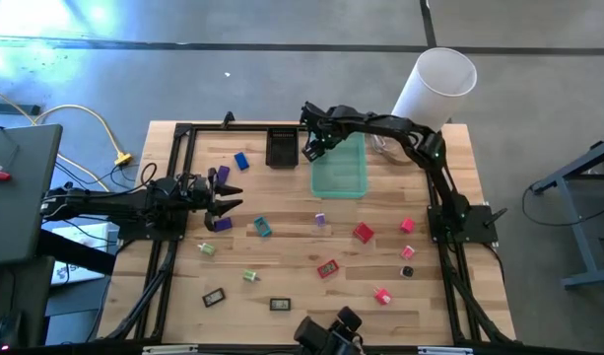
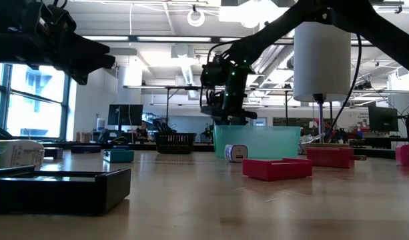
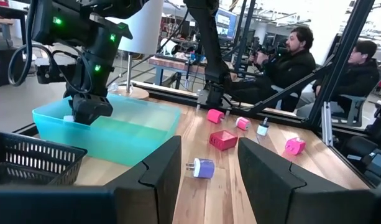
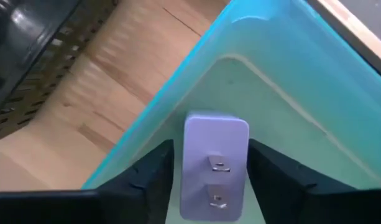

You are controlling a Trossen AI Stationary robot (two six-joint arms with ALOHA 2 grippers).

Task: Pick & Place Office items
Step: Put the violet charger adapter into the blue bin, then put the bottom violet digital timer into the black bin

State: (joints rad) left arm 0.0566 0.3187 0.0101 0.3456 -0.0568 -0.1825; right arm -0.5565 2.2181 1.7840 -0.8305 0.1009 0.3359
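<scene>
Small office items lie scattered on the wooden table (image 1: 311,251): a blue one (image 1: 241,160), a teal one (image 1: 262,227), a red one (image 1: 364,233), pink ones (image 1: 407,226), green and black ones nearer the front. My right gripper (image 4: 210,149) is at the far left corner of the translucent teal tray (image 1: 341,176), opening around a lavender plug adapter (image 4: 215,165). My left gripper (image 1: 226,197) hovers open above the table's left side, its fingers pointing right toward another purple plug (image 3: 203,168) on the wood. My right gripper has let go of the lavender plug adapter, which sits loose between the two fingers. The fingers (image 4: 156,177) come from above, pointing down into the tray's corner. The adapter's pronged face is turned toward the wrist camera. Whether its underside rests on the tray floor is hidden.
A small black tray (image 1: 281,148) sits just left of the teal tray at the far edge. A tall white cylinder (image 1: 435,89) stands at the far right corner. Black frame rails (image 1: 168,247) run along both sides. People sit beyond the table (image 3: 289,59).
</scene>
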